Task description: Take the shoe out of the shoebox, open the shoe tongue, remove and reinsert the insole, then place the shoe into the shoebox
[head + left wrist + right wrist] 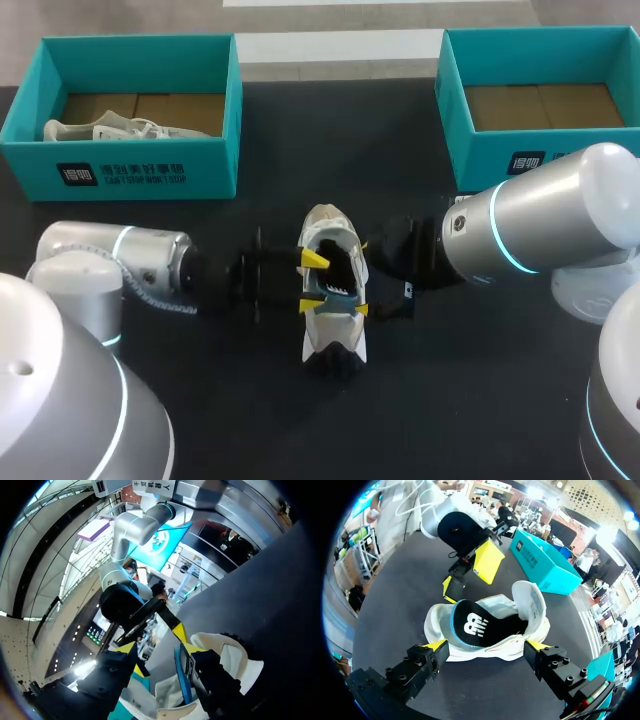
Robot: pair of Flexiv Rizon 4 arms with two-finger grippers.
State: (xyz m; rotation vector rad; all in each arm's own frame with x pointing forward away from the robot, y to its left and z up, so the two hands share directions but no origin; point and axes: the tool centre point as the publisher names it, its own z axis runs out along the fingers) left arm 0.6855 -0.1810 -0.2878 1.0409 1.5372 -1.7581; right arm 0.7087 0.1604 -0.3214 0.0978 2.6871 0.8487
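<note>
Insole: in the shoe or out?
Partly out. In the right wrist view one end of the black insole rides up over the collar of the shoe; the other end slants down inside.

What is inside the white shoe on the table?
A black insole with a blue edge shows in the opening of the white shoe. Its front part is covered by the upper.

You had a dark table in front of you, and at its far left stood an open teal box with black print on its front wall, holding a pale shoe that lay on the brown cardboard floor toward the box's left end.
</note>
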